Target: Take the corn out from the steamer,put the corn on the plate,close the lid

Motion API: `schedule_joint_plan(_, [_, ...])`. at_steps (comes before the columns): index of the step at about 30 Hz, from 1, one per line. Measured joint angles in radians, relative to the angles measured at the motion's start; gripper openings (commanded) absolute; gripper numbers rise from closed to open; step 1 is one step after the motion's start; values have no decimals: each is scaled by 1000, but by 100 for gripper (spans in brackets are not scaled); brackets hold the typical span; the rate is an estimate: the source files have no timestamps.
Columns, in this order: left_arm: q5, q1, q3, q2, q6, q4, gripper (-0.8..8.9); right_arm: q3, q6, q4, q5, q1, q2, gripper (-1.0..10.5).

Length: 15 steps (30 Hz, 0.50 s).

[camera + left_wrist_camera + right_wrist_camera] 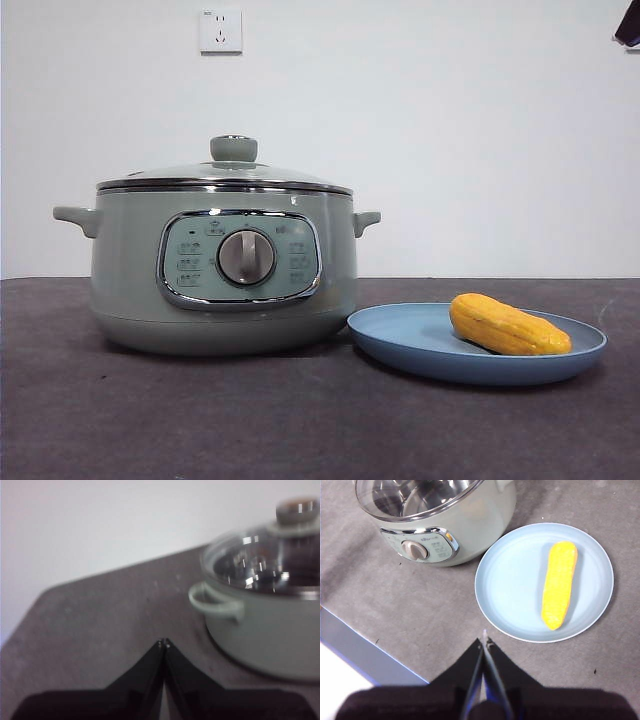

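Corn on the plate, lid on the steamer, both hands closed and empty.

The corn (508, 326) lies on the light-blue plate (400, 335), which sits just beside the steamer (225, 270) on the dark surface (150, 420); the glass lid (228, 172) rests on the steamer's rim, so the task looks finished. The right hand (484, 641), jaws pressed together, hangs above the surface near the plate's rim, with the cob's long axis running roughly away from it. The left hand (163, 642), also shut on nothing, is on the steamer's handle side, apart from the pot. The right hand is nearer the corn, the left nearer the lid.
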Motion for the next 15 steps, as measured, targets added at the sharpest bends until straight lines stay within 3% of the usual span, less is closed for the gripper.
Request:
schedule_joint_plan(7, [0, 0, -132, -116, -53, -1, -4, 0, 0, 0, 0, 0, 0, 1])
schedule_joint_plan(15, [-3, 0, -151, -208, -131, -103, -4, 0, 0, 0, 0, 0, 0, 1])
